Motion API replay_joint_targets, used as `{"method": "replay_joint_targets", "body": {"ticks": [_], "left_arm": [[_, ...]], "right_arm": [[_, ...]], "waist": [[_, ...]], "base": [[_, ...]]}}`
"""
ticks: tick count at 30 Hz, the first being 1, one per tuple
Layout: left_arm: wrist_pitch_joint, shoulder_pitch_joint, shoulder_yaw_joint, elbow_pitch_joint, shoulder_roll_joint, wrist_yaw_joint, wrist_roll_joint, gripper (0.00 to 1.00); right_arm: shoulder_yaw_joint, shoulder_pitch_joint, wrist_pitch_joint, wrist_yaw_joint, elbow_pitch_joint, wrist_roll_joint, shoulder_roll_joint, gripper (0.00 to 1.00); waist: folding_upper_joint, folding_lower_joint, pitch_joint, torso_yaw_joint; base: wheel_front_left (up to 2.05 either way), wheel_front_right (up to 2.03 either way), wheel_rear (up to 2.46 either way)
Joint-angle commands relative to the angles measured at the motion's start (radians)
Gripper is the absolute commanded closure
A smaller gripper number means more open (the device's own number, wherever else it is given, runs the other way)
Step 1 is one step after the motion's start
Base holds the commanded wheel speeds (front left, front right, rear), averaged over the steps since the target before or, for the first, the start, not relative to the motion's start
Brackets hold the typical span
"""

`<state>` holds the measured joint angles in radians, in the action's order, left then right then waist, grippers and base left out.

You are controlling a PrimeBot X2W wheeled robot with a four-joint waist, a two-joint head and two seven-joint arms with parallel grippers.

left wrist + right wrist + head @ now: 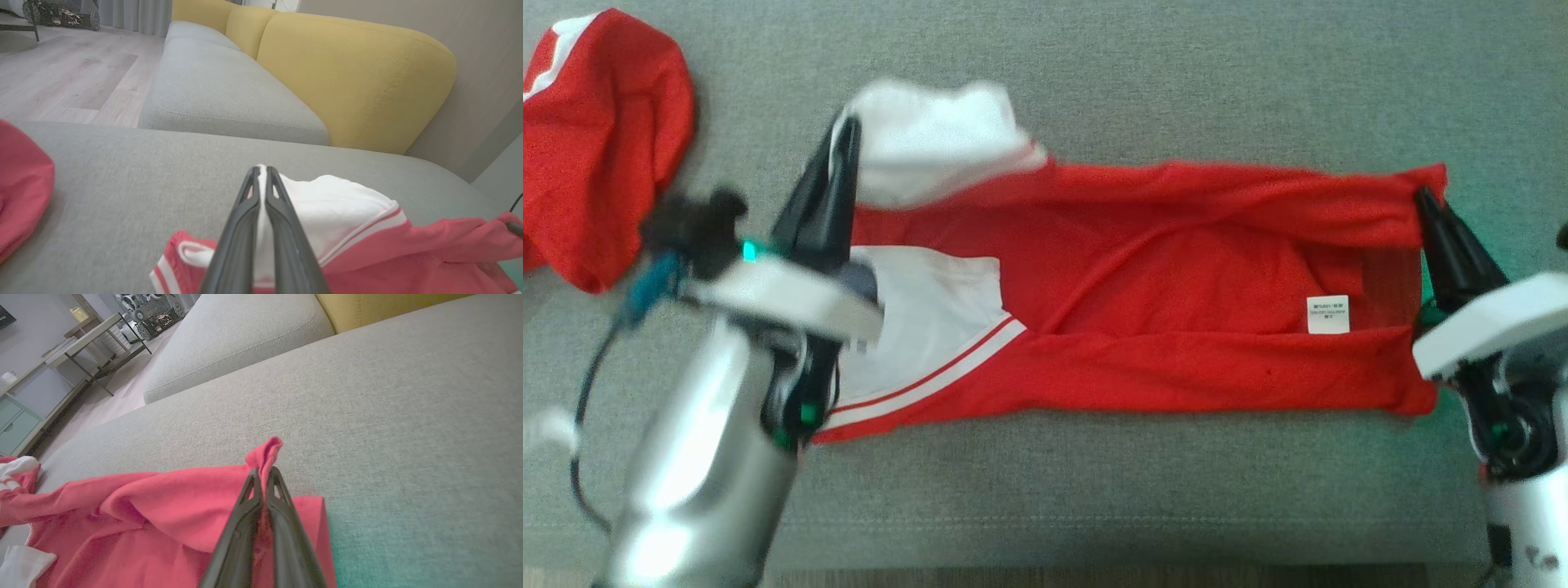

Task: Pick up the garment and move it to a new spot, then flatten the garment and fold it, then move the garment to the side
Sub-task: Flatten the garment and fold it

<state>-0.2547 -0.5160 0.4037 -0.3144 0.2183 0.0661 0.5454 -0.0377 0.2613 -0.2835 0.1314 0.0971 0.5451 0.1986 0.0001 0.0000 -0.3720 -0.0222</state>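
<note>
Soft even daylight, faint shadows, motion blur on the left forearm (698, 457), green glow on the grey cushion (388, 543).

Garment (1160, 245): red body, white sleeve panels, edges trimmed with red-white stripes. Label (1328, 314): white, dark print, too small to read. Second cloth (596, 139): red, one white band. Seat cushion (1176, 82): grey weave. Backrest (347, 81): mustard yellow. Floor (61, 73): pale wood grain. Left gripper (848, 122) and right gripper (1423, 194): black fingers, white housings, silver forearms, green glow.
</note>
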Motion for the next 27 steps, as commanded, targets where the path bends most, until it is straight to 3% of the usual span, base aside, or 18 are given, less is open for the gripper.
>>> {"method": "replay_joint_targets", "body": {"ticks": [1,6,10,13,14,15,16,17,18,19,27], "left_arm": [[-0.007,0.033,-0.049,0.093,0.049,-0.021,-0.004,1.00],[0.027,0.216,-0.060,0.263,0.073,-0.081,0.022,1.00],[0.056,0.314,-0.053,0.312,0.065,-0.108,0.053,1.00],[0.065,0.343,-0.043,0.288,0.054,-0.107,0.073,1.00],[0.068,0.348,-0.040,0.272,0.051,-0.104,0.079,1.00],[0.068,0.349,-0.039,0.256,0.049,-0.098,0.086,1.00],[0.067,0.350,-0.038,0.238,0.049,-0.094,0.090,0.91],[0.066,0.350,-0.038,0.220,0.048,-0.092,0.092,0.64],[0.062,0.349,-0.039,0.203,0.046,-0.091,0.093,0.21],[0.056,0.349,-0.040,0.189,0.045,-0.091,0.092,0.00],[0.002,0.339,-0.074,0.160,0.048,-0.127,0.013,0.00]], "right_arm": [[0.006,-0.019,0.000,-0.001,-0.067,-0.016,0.002,1.00],[0.000,-0.080,0.014,-0.001,-0.127,-0.064,-0.025,1.00],[-0.012,-0.132,0.022,-0.001,-0.150,-0.096,-0.048,1.00],[-0.026,-0.179,0.027,-0.001,-0.164,-0.133,-0.060,0.75],[-0.028,-0.194,0.030,-0.001,-0.169,-0.145,-0.067,0.53],[-0.032,-0.210,0.030,-0.001,-0.173,-0.154,-0.073,0.23],[-0.036,-0.224,0.030,-0.001,-0.176,-0.166,-0.078,0.00],[-0.039,-0.237,0.032,-0.001,-0.180,-0.178,-0.084,0.00],[-0.038,-0.248,0.035,-0.001,-0.185,-0.185,-0.089,0.00],[-0.039,-0.259,0.040,-0.001,-0.190,-0.194,-0.094,0.00],[-0.054,-0.298,0.121,-0.001,-0.278,-0.288,-0.123,0.00]], "waist": [[-0.0001,0.0000,0.002,0.003],[-0.0001,0.0000,0.002,0.006],[-0.0001,0.0000,0.001,-0.002],[-0.0001,0.0000,0.001,-0.009],[-0.0001,0.0000,0.002,-0.009],[-0.0001,0.0000,0.002,-0.010],[-0.0001,0.0000,0.003,-0.011],[-0.0001,0.0000,0.004,-0.010],[-0.0001,0.0000,0.006,-0.010],[-0.0001,0.0000,0.009,-0.009],[-0.0001,0.0000,0.051,-0.009]], "base": [[0.00,0.00,0.00],[0.00,0.00,0.00],[0.00,0.00,0.00],[0.00,0.00,0.00],[0.00,0.00,0.00],[0.00,0.00,0.00],[0.00,0.00,0.00],[0.00,0.00,0.00],[0.00,0.00,0.00],[0.00,0.00,0.00],[0.00,0.00,0.00]]}}
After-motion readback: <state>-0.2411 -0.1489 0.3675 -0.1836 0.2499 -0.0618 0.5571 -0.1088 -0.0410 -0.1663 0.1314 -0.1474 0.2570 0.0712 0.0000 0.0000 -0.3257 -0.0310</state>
